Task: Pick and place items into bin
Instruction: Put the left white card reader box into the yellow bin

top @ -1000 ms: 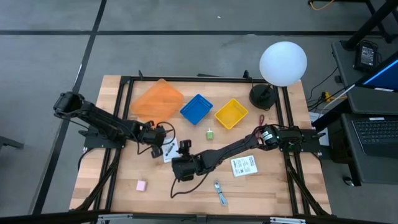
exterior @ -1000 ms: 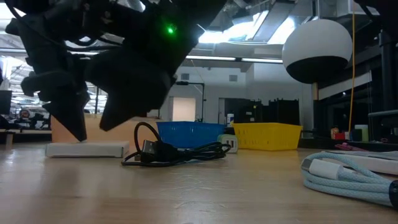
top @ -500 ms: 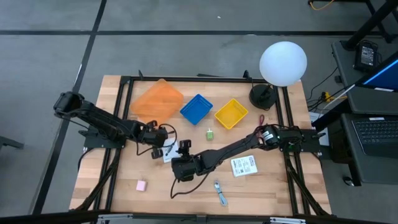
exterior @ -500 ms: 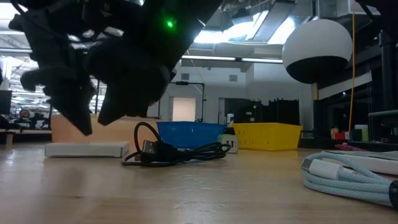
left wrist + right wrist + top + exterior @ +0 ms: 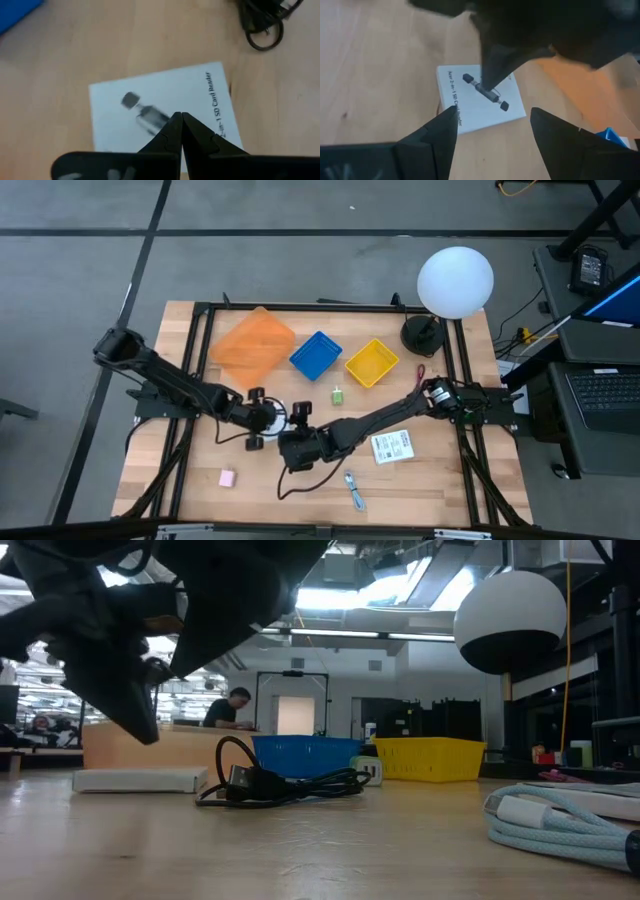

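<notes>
Three bins [image 5: 318, 355] in a row along bench [image 5: 450, 490] rear. White card [image 5: 480, 97] mid-bench, closed left fingers [image 5: 180, 131] directly above — right gripper [image 5: 492, 122] just beside. Coiled cable [image 5: 285, 785] near card. Block [image 5: 227, 478] front left; bundled light blue-grey cable front centre; printed packet [image 5: 392, 446] right of centre.

Left tool [image 5: 181, 119] pinched closed at mid-table, right tool [image 5: 492, 117] spread wide just beside it.
</notes>
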